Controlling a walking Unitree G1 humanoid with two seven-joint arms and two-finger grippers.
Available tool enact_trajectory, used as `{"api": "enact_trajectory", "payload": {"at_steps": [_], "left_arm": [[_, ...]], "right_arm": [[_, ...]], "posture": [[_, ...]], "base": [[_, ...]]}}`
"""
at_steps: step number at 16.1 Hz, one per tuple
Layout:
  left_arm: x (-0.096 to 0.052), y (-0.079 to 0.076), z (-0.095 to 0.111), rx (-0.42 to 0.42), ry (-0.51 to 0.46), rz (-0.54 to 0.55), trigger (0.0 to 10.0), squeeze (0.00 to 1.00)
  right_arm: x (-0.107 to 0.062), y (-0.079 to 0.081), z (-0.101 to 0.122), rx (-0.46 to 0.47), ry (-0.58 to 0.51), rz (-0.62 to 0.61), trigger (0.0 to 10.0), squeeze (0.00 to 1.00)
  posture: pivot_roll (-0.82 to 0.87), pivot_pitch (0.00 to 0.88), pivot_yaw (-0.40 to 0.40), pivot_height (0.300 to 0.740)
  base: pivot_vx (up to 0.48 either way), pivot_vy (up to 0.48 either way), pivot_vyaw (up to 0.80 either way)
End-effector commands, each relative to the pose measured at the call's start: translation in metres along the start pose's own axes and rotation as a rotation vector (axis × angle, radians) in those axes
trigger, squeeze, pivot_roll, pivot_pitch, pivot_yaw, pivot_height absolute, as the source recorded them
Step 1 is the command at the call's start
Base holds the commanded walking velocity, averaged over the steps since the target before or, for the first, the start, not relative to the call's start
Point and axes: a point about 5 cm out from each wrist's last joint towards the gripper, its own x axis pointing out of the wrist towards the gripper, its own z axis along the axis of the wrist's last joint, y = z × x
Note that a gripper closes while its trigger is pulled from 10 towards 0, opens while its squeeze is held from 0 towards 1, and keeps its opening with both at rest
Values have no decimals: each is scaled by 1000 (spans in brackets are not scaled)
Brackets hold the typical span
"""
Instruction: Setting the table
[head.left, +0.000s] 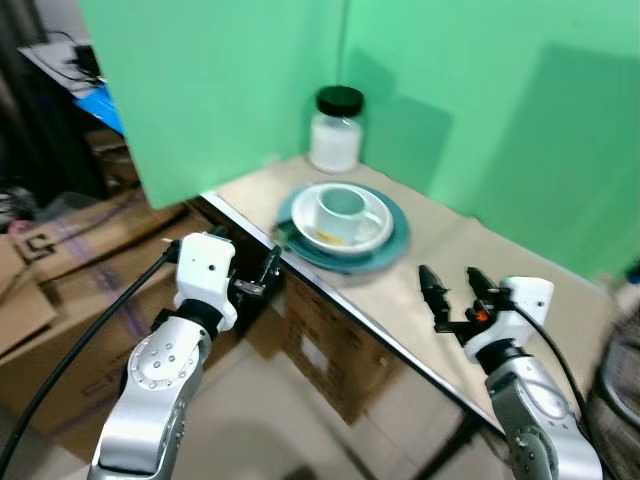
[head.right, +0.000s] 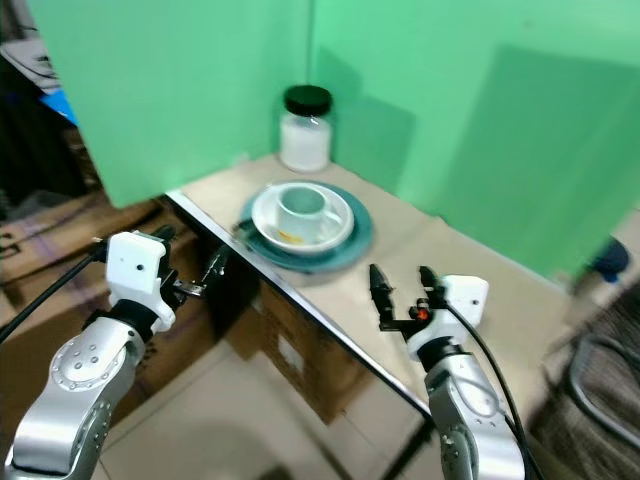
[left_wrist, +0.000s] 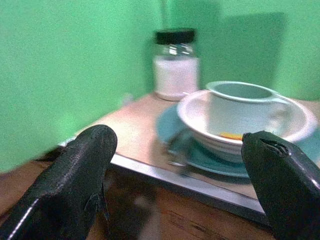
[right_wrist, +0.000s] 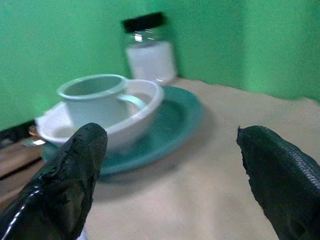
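Cup (head.left: 340, 207) in bowl (head.left: 368, 232) (on plate (head.left: 395, 240)) — untouched.

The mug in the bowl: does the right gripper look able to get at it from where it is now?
Probably yes. The right gripper is open above the table, aimed to the right of the mug, with bare tabletop between them.
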Motion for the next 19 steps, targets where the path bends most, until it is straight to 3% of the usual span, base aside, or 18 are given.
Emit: {"api": "enact_trajectory", "payload": {"at_steps": [1,6,11,12,13,16,19], "left_arm": [[-1,7,1,19,1,22,10000,0],[1,5,4,25,-6,2,10000,0],[0,7,7,58,-13,-17,10000,0],[-1,7,9,74,-18,-46,10000,0],[-1,7,11,87,-22,-75,10000,0],[-6,8,13,128,-6,-203,10000,0],[-12,11,13,154,28,-303,10000,0]], "right_arm": [[3,8,4,10,-19,37,10000,0],[9,8,12,-8,-25,90,10000,0],[28,16,29,-82,-15,297,10000,0],[32,16,32,-90,-1,351,10000,137],[36,16,35,-102,15,385,10000,1000],[46,19,39,-186,119,563,10000,1000],[59,23,43,-214,160,614,10000,1000]], "posture": [[81,0,-63,740],[83,0,-58,740],[90,0,-57,740],[94,0,-59,740],[97,0,-62,740],[104,0,-63,740],[106,0,-61,740]], "base": [[334,0,0],[334,0,-403],[187,0,0],[0,0,0],[0,0,0],[0,0,0],[0,0,0]]}}
